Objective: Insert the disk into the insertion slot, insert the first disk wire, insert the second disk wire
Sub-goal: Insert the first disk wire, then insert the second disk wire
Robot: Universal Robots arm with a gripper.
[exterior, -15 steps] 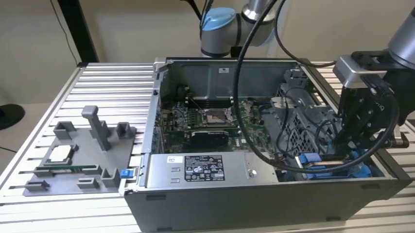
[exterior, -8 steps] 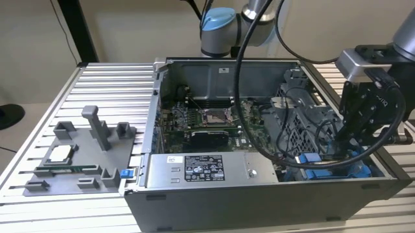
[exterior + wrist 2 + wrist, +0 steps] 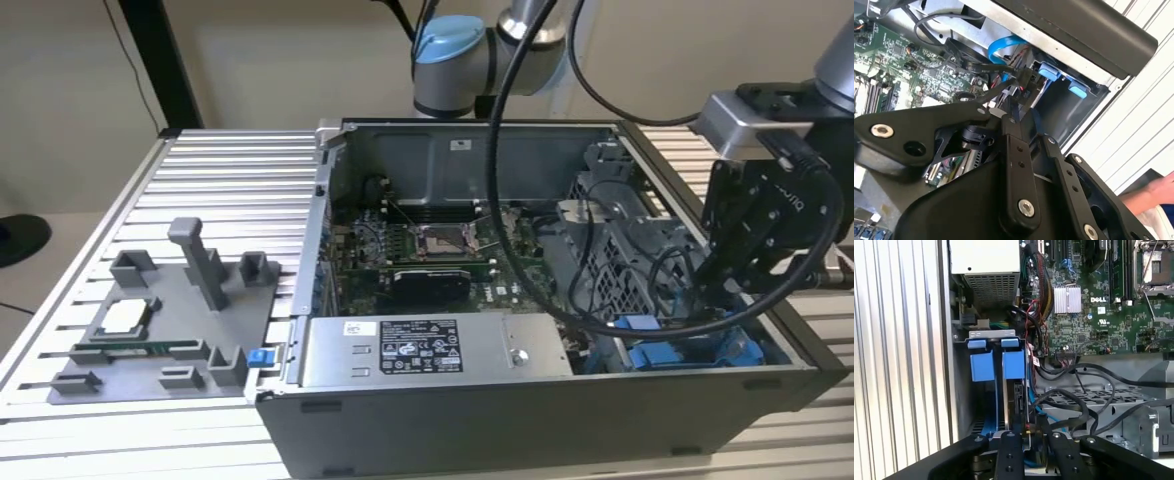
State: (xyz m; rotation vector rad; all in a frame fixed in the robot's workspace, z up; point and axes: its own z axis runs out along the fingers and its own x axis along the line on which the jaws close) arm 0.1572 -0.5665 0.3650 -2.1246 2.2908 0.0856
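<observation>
The arm reaches down into the open computer case (image 3: 534, 420), at the corner towards the exterior view's right. In the first wrist view the fingers (image 3: 1008, 459) are drawn narrow, and they appear to pinch the plug end of a black disk wire (image 3: 1030, 429) between their tips.

Straight ahead of the fingertips lies the insertion slot (image 3: 991, 334), a grey metal bay with bright blue plastic parts. The disk (image 3: 1018, 397) sits inside it on edge. Its dark end faces the fingers and its blue carrier tab (image 3: 1014, 365) lies at the far end. A second blue tab (image 3: 983, 365) stands just beside that one, on the side of the case wall. The wire's plug is close to the disk's near end; whether the two touch cannot be told.

In the second wrist view a blue data cable (image 3: 1004, 44) arcs beyond the fingertips. To one side of the fingers a perforated metal cage (image 3: 1089, 397) carries loose black cables, with the green motherboard (image 3: 1094, 320) further off. The grey power-supply box (image 3: 414, 350) lies well apart from the fingers. The case rests on a ribbed aluminium counter (image 3: 227, 180) that also carries a grey parts fixture (image 3: 147, 345).
</observation>
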